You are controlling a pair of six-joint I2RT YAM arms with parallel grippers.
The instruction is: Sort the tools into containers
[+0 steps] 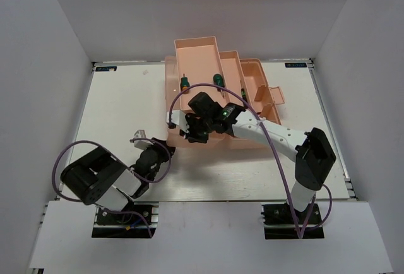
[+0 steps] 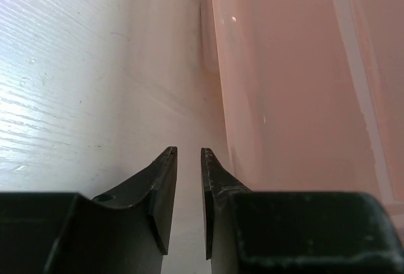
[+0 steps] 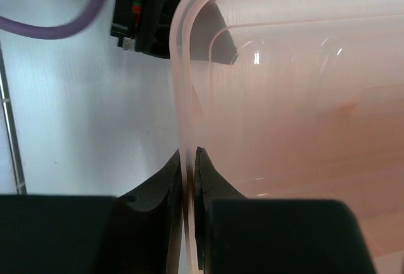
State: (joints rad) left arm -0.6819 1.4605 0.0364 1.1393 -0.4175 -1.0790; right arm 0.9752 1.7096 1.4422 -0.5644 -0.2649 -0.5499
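The peach-pink toolbox [image 1: 197, 50] stands open at the table's back middle, its trays stepped out. Two stubby green-handled screwdrivers [image 1: 184, 83] [image 1: 218, 79] lie in its trays, with a thin dark tool [image 1: 243, 90] in a tray further right. My right gripper [image 1: 192, 132] is at the box's front left corner. In the right wrist view it [image 3: 188, 154] is shut on the thin translucent rim of the toolbox [image 3: 284, 84]. My left gripper [image 1: 159, 151] sits low beside the box's left wall [image 2: 297, 84]. Its jaws [image 2: 189, 151] are nearly together with nothing between them. Other tools are out of view.
A purple cable [image 1: 278, 160] loops from the right arm over the toolbox. Another cable [image 1: 69, 154] loops by the left arm's base. White walls enclose the table on the left, right and back. The left arm's black body [image 3: 145, 9] shows just beyond the box corner.
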